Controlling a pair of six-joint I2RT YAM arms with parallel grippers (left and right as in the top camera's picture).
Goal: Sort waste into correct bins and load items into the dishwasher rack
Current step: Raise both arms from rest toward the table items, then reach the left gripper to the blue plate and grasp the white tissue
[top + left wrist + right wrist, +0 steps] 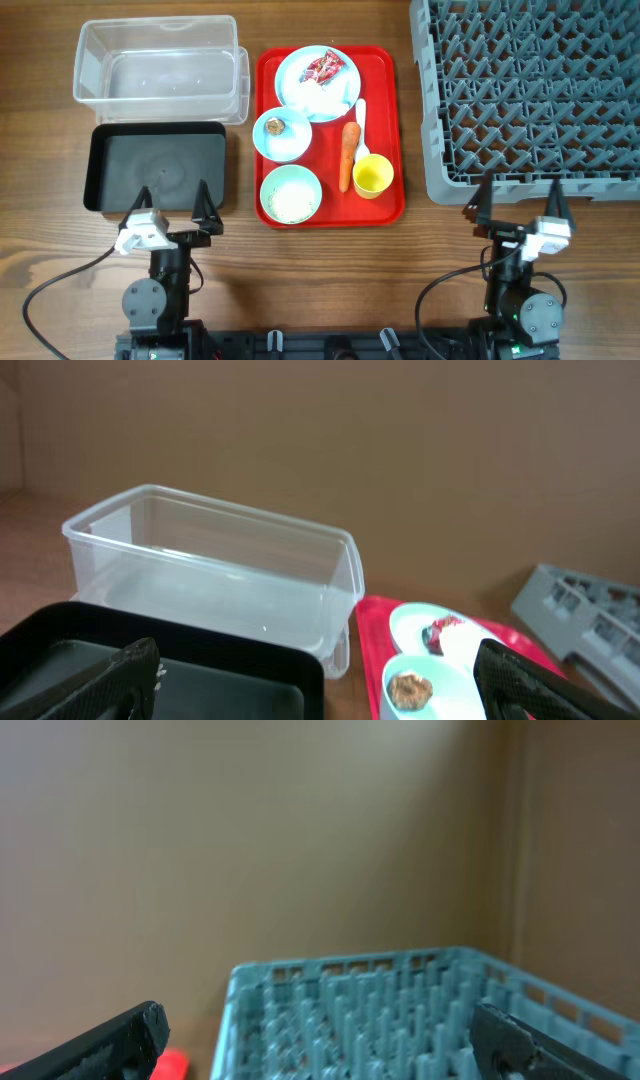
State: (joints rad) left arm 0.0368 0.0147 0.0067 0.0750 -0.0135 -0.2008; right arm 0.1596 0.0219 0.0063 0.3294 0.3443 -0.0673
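both pairs of jaws released and empty at the near worktop (50, 240) edge; the red tray (385, 105) lies farther in between them, slightly nearer the left arm (168, 265), its carrot (347, 157) lengthwise near-to-far.

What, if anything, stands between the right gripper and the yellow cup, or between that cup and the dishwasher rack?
Nothing visible. The right gripper, jaws open, hangs at the dishwasher rack's near edge; only bare table and the red tray's rim lie between it and the yellow cup, and between cup and rack.
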